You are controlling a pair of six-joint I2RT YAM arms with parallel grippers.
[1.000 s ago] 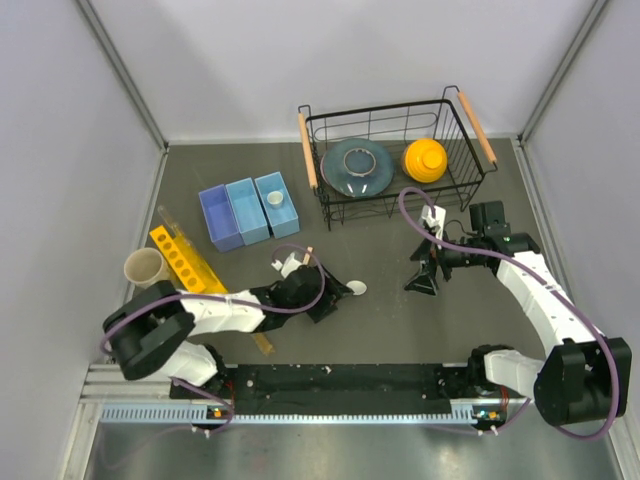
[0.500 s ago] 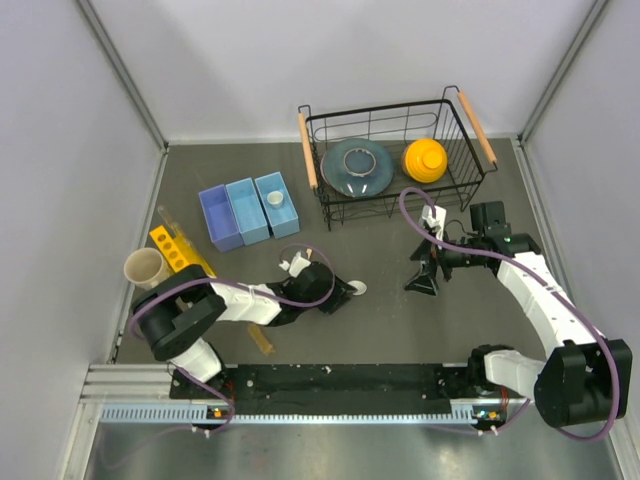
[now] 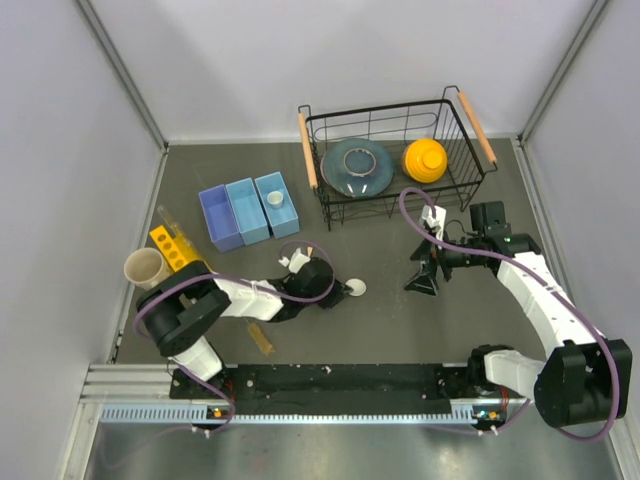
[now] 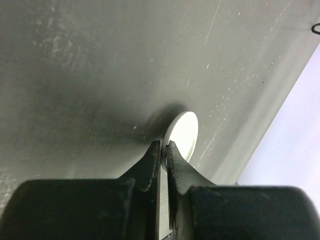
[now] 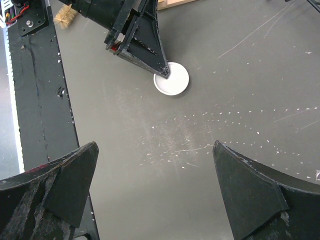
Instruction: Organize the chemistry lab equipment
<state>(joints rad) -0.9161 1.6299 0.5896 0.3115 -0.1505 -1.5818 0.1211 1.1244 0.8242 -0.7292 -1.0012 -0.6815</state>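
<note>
A small white round dish point(image 3: 357, 288) lies on the dark table near the middle. My left gripper point(image 3: 341, 291) reaches it from the left, low over the table. In the left wrist view the gripper point(image 4: 163, 145) is shut, with the near rim of the dish point(image 4: 183, 132) pinched between its tips. The right wrist view shows the same dish point(image 5: 173, 81) with the left fingertips point(image 5: 161, 71) on its edge. My right gripper point(image 3: 421, 281) hovers to the right of the dish, open point(image 5: 154, 145) and holding nothing. A second white dish point(image 3: 275, 198) sits in the rightmost blue bin. A tan stick point(image 3: 262, 342) lies near the left arm.
Three light-blue bins point(image 3: 247, 211) stand at the back left. A yellow rack point(image 3: 178, 257) and a tan cup point(image 3: 145, 268) are at the left. The wire basket point(image 3: 380, 107) at the back holds a blue-grey plate point(image 3: 357, 167) and a yellow bowl point(image 3: 425, 160). An amber brush point(image 5: 64, 15) lies by the front rail.
My left gripper has slid right to the white dish and shut on its rim. The right arm has not moved.
</note>
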